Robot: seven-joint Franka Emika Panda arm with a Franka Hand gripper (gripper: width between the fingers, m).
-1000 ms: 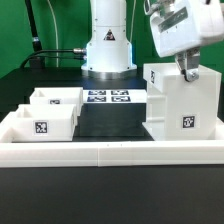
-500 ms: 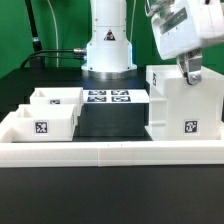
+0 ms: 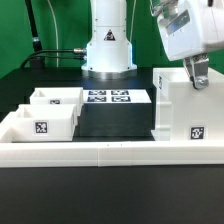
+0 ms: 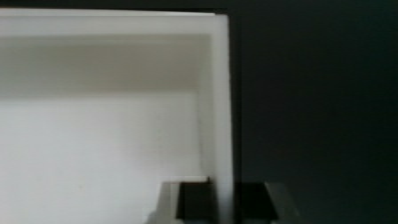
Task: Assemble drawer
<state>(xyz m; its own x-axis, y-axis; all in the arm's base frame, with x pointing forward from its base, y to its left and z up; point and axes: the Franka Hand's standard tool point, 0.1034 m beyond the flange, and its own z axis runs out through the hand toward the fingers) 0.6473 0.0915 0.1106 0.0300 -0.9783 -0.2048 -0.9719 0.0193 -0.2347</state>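
Exterior view, 3 o'clock: housing (image 3: pixel 185 105) cut by the frame edge. Gripper (image 3: pixel 200 74) fingertips too small to separate. Rear tray (image 3: pixel 57 96) half hidden behind front tray (image 3: pixel 42 122). Wrist view blurred: fingers (image 4: pixel 187 203) cropped, contact with the housing wall unreadable.

In the exterior view we face the arm's base (image 3: pixel 108 48) from across the table, a little above the low border wall (image 3: pixel 110 150). We stand back enough to see the two trays (image 3: pixel 42 120) and most of the housing (image 3: pixel 185 115) together. In the wrist view we sit just behind the fingers (image 4: pixel 189 205) and look along them, very close. Both views share one spot: the housing's thin wall (image 4: pixel 217 110) at the gripper (image 3: pixel 200 75).
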